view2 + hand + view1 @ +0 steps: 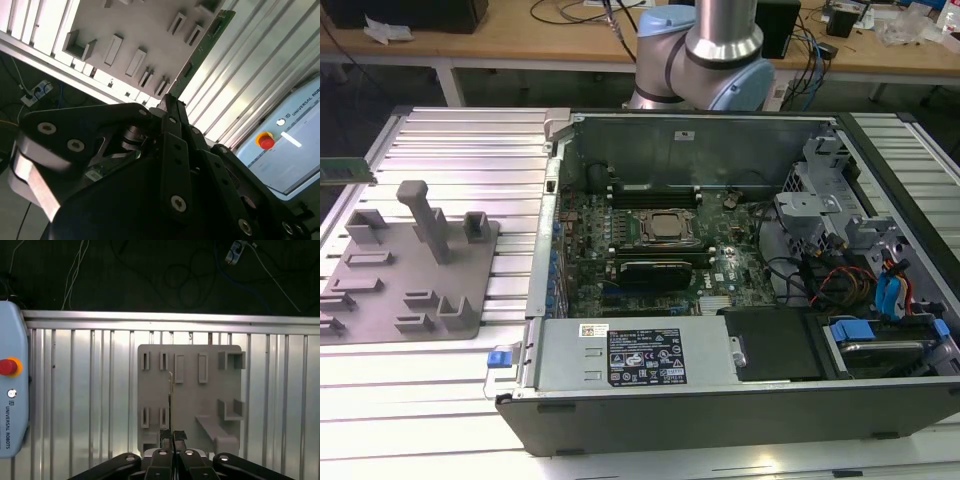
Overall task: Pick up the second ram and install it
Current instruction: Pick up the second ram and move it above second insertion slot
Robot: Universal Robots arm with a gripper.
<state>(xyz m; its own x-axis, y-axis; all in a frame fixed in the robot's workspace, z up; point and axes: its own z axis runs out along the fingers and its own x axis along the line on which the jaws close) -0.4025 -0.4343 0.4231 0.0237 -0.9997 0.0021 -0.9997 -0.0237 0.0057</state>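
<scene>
In the exterior view the second ram (345,170) hangs at the far edge on the exterior view's left, over the slatted worktop (470,150) and beyond the grey tray (470,265) — well apart from the open computer case (720,410). I judge that any carry across has the case wall to clear, and a knock there could twist the second ram in its grip.

In the second wrist view the jaws are clamped on one end of the second ram (206,47), with most of its length jutting free (a long lever on a small pinch). A jolt could pivot it or let it slip.

In the first wrist view the second ram (171,400) shows edge-on above the grey tray (190,400) and looks straight — though even a slight tilt would probably make it jam at a slot.
</scene>
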